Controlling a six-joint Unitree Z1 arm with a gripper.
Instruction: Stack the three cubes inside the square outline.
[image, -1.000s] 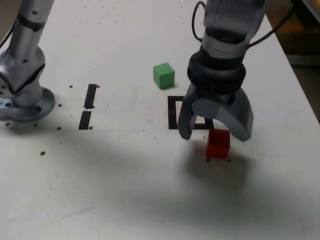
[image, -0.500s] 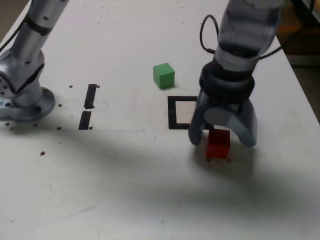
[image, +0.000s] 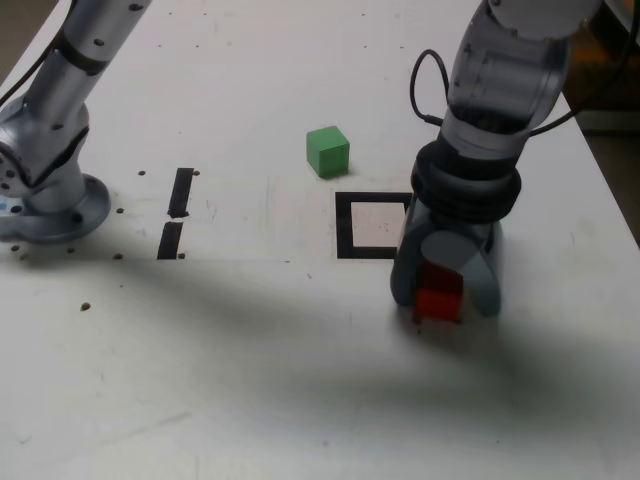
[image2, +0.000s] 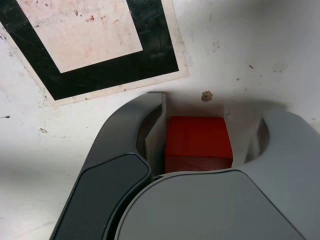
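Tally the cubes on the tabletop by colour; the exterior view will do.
Green cubes: 1, the small plain block
Red cubes: 1, the small plain block between the tool's fingers
Total in sight: 2

your jointed silver-grey metal arm (image: 505, 85) reaches in from the far right, angled downward, its black-ringed wrist (image: 467, 182) above your grey two-fingered gripper (image: 446, 297), which points down at the right, fingers parted.
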